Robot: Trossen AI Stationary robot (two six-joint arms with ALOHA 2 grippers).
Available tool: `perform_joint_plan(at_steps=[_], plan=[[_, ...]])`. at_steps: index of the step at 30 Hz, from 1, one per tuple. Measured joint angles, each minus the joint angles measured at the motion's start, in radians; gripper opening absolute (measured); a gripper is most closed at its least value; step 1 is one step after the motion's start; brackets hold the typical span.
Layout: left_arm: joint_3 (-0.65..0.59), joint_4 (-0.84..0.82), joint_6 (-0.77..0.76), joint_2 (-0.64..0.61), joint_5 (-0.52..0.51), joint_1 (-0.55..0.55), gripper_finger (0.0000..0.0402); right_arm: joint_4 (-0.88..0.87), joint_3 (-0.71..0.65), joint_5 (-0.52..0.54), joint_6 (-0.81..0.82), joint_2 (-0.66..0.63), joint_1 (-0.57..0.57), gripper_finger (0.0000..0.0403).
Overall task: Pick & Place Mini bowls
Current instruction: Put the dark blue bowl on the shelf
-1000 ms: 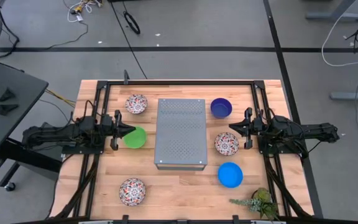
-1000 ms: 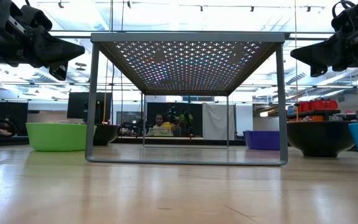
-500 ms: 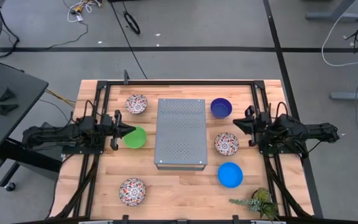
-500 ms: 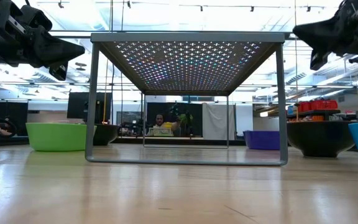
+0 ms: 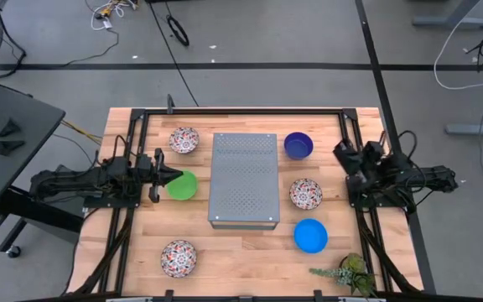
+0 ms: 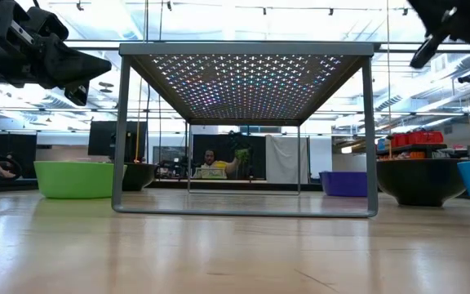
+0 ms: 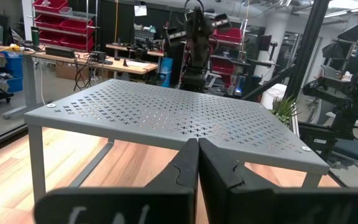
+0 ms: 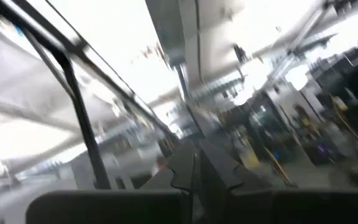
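Right gripper (image 5: 343, 154), fingers clenched, is lifting away toward the table's right edge.

Grey perforated metal stand (image 5: 243, 179) mid-table; small plant (image 5: 348, 271) at table's corner.

A robotics lab: red parts bins (image 7: 50, 7), workbenches (image 7: 114, 62) and another robot arm (image 7: 194, 37) behind.
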Motion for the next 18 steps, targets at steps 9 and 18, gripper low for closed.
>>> perform_joint_plan(at_steps=[9, 18], plan=[[0.000, 0.000, 0.000, 0.000, 0.000, 0.000, 0.0014, 0.275, 0.000, 0.000, 0.017, 0.000, 0.000, 0.0027], [0.000, 0.000, 0.000, 0.000, 0.000, 0.000, 0.0014, 0.375, 0.087, 0.060, -0.053, 0.002, 0.000, 0.0027]])
